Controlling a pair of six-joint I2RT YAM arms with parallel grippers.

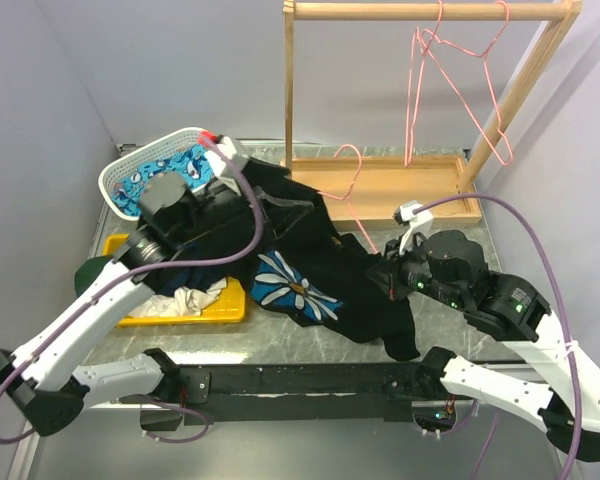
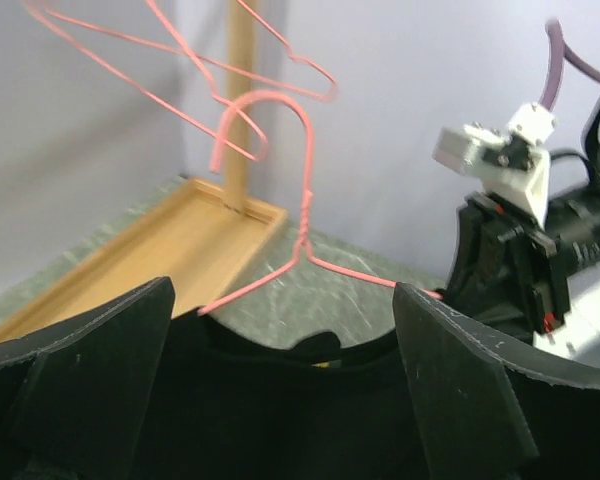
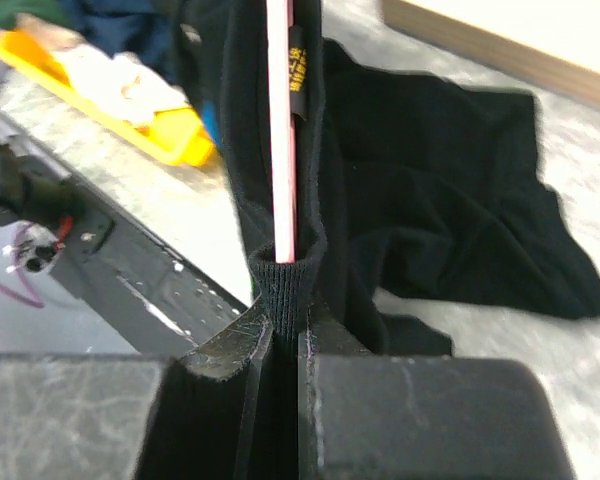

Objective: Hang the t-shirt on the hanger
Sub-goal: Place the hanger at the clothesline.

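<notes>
The black t-shirt (image 1: 360, 290) with its blue-and-white flower print (image 1: 295, 285) hangs from my right gripper above the table. The pink wire hanger (image 1: 357, 190) pokes its hook out of the shirt's neck. My left gripper (image 1: 265, 215) is open, its fingers spread wide with the shirt's collar (image 2: 280, 410) between them; the hanger (image 2: 307, 215) rises just beyond. My right gripper (image 1: 388, 268) is shut on the ribbed collar edge (image 3: 285, 285), with the hanger wire (image 3: 280, 120) running into that fold. The rest of the shirt (image 3: 430, 200) trails on the table.
A wooden rack (image 1: 380, 185) stands at the back with two more pink hangers (image 1: 450, 60) on its rail. A white basket (image 1: 150, 165) with patterned cloth sits at back left. A yellow tray (image 1: 220, 305) holds other garments, with navy cloth (image 1: 180, 275) and dark green cloth (image 1: 90, 268).
</notes>
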